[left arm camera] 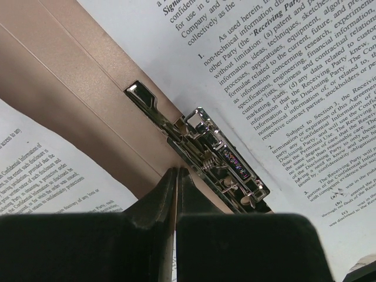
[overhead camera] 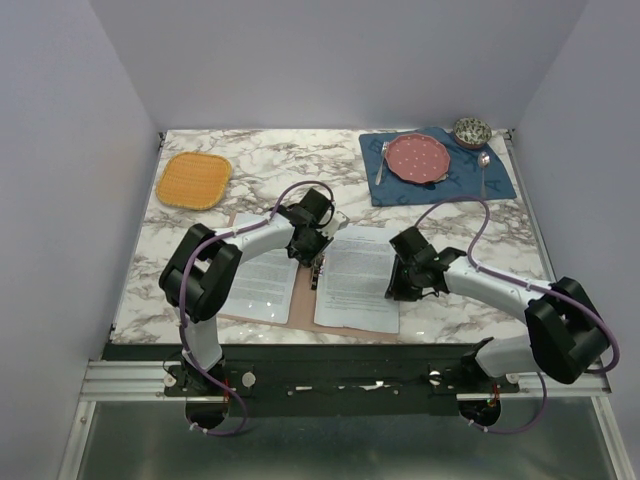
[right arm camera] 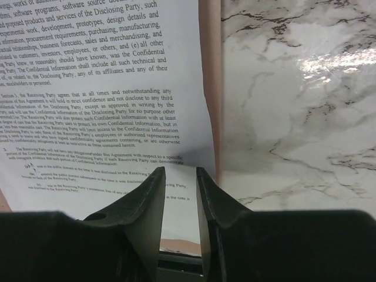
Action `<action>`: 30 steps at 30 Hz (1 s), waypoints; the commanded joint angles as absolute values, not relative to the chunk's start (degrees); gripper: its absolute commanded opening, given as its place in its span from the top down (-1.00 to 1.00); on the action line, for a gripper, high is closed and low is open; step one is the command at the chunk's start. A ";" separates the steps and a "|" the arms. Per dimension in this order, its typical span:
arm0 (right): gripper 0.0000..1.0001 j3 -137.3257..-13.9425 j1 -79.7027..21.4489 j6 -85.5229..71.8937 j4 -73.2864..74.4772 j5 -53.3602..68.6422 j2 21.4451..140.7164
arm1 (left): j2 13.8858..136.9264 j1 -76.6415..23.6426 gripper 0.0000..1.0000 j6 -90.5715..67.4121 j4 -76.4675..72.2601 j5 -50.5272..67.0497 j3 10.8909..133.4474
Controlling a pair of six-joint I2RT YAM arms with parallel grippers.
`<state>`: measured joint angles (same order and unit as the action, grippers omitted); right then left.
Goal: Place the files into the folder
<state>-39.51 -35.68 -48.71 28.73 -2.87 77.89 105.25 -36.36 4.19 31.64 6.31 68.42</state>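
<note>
Pinkish-brown card shows where the folder [overhead camera: 303,300] lies open and flat on the marble table [overhead camera: 260,170], near the front edge and between the two arms. A white left sheet [overhead camera: 255,285] of dense black print covers its left half, and a right sheet [overhead camera: 358,280] covers its right half, leaving a bare strip of card along the spine. The left gripper [overhead camera: 318,268] reaches down over that spine with its jaws pressed together. In the left wrist view its tips [left arm camera: 177,171] sit on the bare card just beside the shiny metal clip [left arm camera: 220,161], with the right sheet beyond the clip and the left sheet off to the other side. The right gripper [overhead camera: 395,290] is lowered at the outer right edge of the right sheet. In its wrist view the right gripper [right arm camera: 179,173] has a narrow gap between its jaws, and the lower right corner of the printed page lies within that gap; whether the fingers touch the paper cannot be told. Well apart at the back of the table are an orange woven mat [overhead camera: 194,179] on the left and a blue placemat [overhead camera: 440,185] holding a pink plate [overhead camera: 417,158] on the right.
</note>
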 commanded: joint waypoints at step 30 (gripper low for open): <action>0.21 -35.51 -36.83 -50.10 31.47 -8.62 70.40 | 107.49 -36.65 0.86 3.69 29.97 5.89 65.39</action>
